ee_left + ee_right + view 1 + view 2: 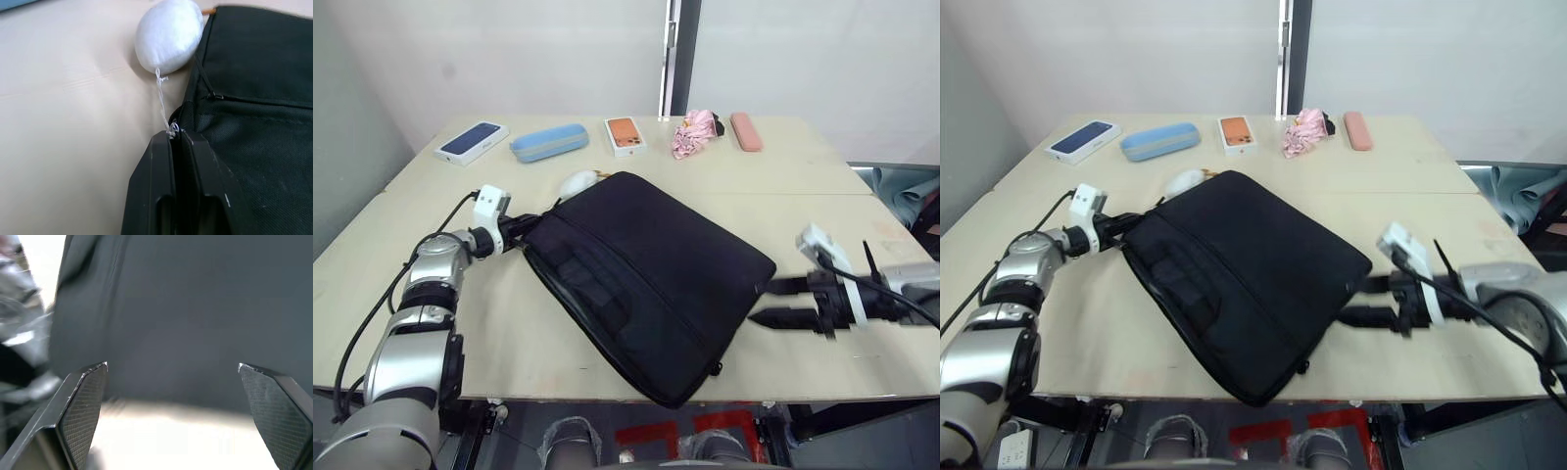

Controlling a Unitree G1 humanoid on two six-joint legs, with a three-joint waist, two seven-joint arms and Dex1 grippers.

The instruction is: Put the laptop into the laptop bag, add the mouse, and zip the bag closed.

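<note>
The black laptop bag (pixel 646 264) lies flat and askew in the middle of the table. My left gripper (pixel 524 235) is at the bag's left corner, shut on the fabric. A white string runs from there to a white plush charm (pixel 168 34) lying beside the bag. My right gripper (pixel 759 302) is open just off the bag's right corner, one finger on each side of the edge and not touching it. The laptop and the mouse are out of view.
Along the far edge lie a dark blue phone box (pixel 471 142), a light blue case (pixel 549 142), an orange phone box (pixel 625 136), a crumpled pink item (pixel 695 132) and a pink case (pixel 745 130). The bag's near corner reaches the table's front edge (pixel 558 397).
</note>
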